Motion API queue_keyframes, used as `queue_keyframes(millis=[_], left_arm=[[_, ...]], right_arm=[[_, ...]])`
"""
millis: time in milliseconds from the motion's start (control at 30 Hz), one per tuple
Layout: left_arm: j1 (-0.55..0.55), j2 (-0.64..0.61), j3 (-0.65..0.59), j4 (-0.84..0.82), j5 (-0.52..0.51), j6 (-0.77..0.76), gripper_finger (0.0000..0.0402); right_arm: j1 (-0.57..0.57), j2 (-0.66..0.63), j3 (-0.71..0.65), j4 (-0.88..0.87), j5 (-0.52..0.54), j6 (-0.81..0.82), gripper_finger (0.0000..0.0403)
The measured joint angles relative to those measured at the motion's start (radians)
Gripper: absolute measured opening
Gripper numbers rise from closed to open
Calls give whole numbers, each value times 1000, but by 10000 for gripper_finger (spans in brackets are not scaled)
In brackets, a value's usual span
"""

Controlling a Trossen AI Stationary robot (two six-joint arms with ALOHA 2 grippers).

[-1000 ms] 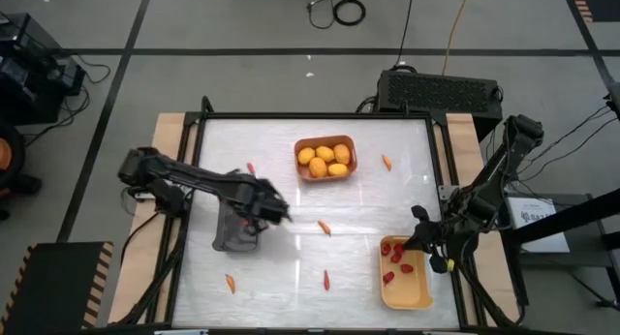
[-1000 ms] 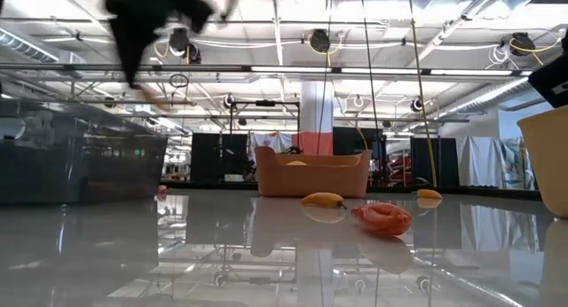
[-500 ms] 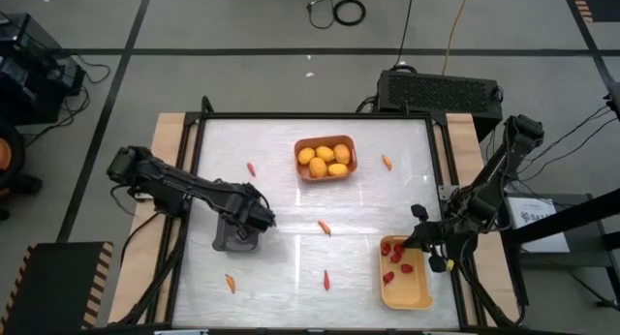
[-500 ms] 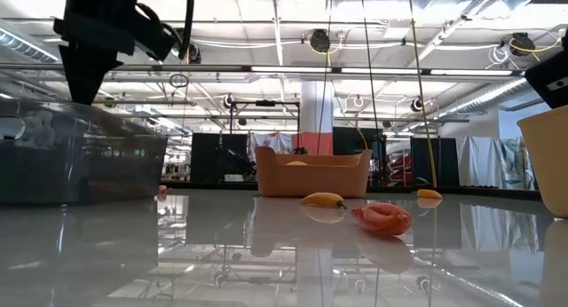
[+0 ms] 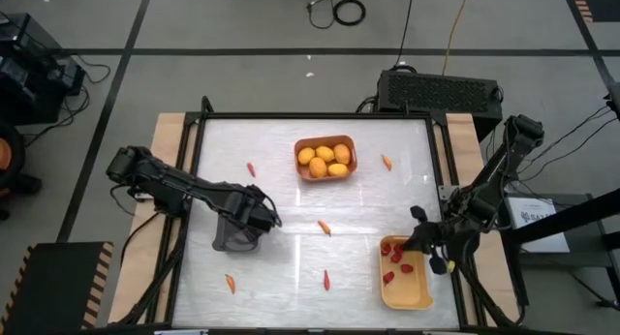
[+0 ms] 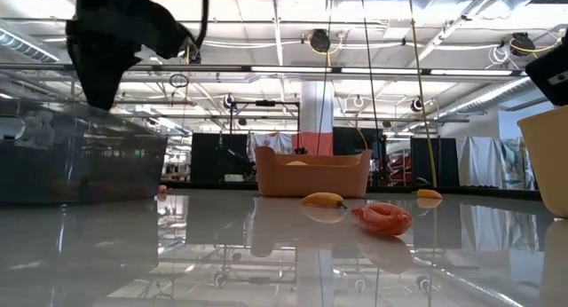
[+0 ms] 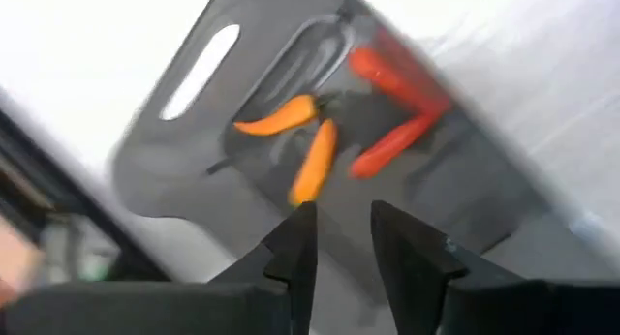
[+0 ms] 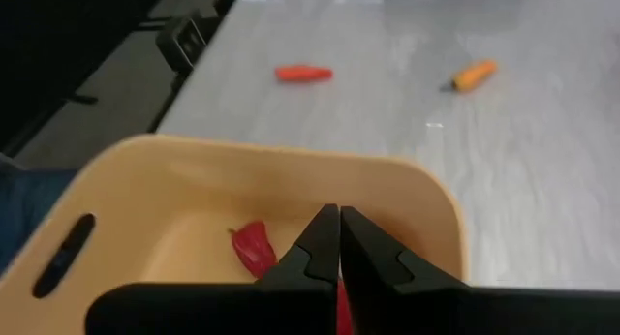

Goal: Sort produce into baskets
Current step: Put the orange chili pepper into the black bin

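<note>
The left tool (image 7: 339,240) hovers over the grey basket (image 5: 232,240), fingers slightly parted and empty; four chilies (image 7: 312,161) lie inside. Five loose chilies (image 5: 325,228) remain on the desk (image 5: 291,267). Fruits fill the far orange basket (image 5: 325,157). The right tool (image 8: 339,240), closed and empty, hangs over the yellow basket (image 5: 407,289) of red chilies.

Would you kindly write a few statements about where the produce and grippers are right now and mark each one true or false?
1. The orange basket holds round yellow-orange fruits. True.
2. The left gripper is over the yellow basket. False: it is over the grey basket, its fingers slightly apart and empty.
3. The grey basket is empty. False: the left wrist view shows orange chilies and red chilies in it.
4. The right gripper is shut, over the yellow basket. True.
5. Some chilies, such as one at mid-table, lie outside the baskets. True.
</note>
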Motion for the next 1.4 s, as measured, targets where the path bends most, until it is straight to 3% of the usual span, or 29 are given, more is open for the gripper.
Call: queue_keyframes(millis=[100, 233, 400, 600, 667, 967, 1200, 1400], left_arm=[[16, 0, 0, 110, -32, -112, 110], [32, 0, 0, 370, -160, -51, 110], [31, 10, 2, 847, -262, 253, 110], [31, 76, 2, 1305, -267, 746, 110], [38, 104, 2, 1354, -267, 832, 110], [114, 226, 28, 1353, -139, 814, 110], [103, 294, 119, 1351, -115, 917, 113], [59, 345, 192, 1347, -105, 964, 169]], right_arm=[[0, 0, 0, 44, 0, -41, 4], [-3, 0, 0, 60, 3, -79, 4], [-15, 0, 0, 77, 2, -74, 4], [-15, 0, 0, 77, 0, -48, 4], [-15, 0, 0, 78, 0, -47, 4], [-15, 0, 0, 86, 0, -47, 4], [-15, 0, 0, 82, 0, -47, 4], [-15, 0, 0, 75, 0, -50, 4]])
